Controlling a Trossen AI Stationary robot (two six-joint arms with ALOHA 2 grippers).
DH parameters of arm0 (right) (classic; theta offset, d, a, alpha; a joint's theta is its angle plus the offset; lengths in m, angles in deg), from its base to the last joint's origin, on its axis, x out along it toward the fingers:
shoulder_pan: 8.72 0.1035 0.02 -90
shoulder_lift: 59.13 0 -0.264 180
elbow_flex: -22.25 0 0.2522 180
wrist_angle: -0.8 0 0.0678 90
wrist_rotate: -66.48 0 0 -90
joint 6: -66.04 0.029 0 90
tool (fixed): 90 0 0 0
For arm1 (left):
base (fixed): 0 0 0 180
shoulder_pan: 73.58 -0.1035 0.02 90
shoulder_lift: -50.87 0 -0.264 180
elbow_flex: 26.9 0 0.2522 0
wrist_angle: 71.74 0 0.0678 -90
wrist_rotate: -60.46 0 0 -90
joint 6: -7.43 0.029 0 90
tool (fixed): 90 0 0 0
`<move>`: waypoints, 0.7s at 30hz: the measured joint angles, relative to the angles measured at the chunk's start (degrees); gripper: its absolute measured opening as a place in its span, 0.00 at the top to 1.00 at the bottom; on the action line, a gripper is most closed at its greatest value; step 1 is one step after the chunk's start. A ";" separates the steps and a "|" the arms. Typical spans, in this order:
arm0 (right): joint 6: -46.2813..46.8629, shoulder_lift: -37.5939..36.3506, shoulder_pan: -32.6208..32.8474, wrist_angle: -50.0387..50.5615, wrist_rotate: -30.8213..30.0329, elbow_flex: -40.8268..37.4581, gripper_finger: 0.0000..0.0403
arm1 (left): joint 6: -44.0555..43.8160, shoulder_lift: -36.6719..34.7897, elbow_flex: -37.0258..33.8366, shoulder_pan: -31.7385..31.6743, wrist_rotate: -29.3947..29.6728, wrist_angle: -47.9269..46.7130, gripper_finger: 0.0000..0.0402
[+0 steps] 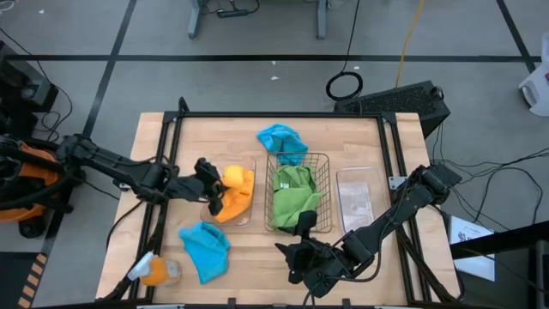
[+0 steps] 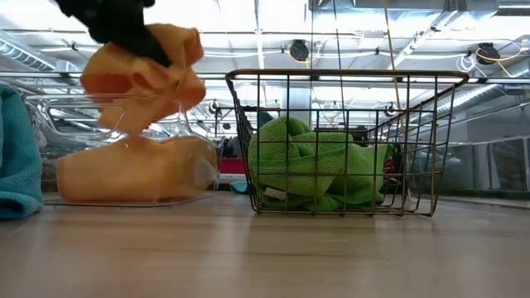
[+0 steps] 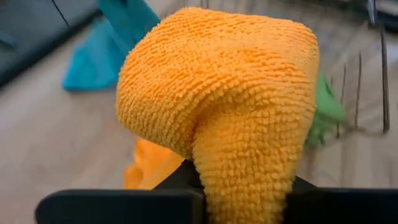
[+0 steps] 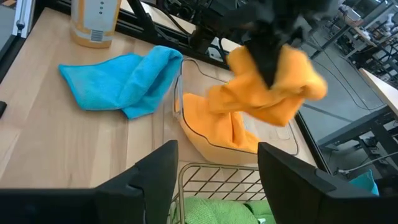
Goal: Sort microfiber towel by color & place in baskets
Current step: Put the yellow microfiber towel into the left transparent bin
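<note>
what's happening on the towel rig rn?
The left end effector holds an orange towel above the clear bin, where another orange one already lies. Green towels are in the wire basket. Two blue towels lie on the table. The right end effector is open, by the basket's near end.
</note>
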 joint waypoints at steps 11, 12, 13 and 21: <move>0.00 0.03 -0.17 -1.06 -0.02 0.00 0.48 | -5.94 8.72 -1.08 -0.40 -1.06 2.06 0.85; 0.00 0.23 -0.17 -1.14 -0.05 0.00 0.48 | -5.96 9.58 -1.08 -0.73 -0.70 2.01 0.85; -0.02 0.33 -0.17 -1.12 -0.08 -0.01 0.48 | -5.97 10.47 -1.08 -1.13 -0.33 1.97 0.85; -0.52 1.05 -0.22 -0.83 0.01 -0.04 0.48 | -5.93 15.35 -1.08 -4.40 -2.08 1.90 0.84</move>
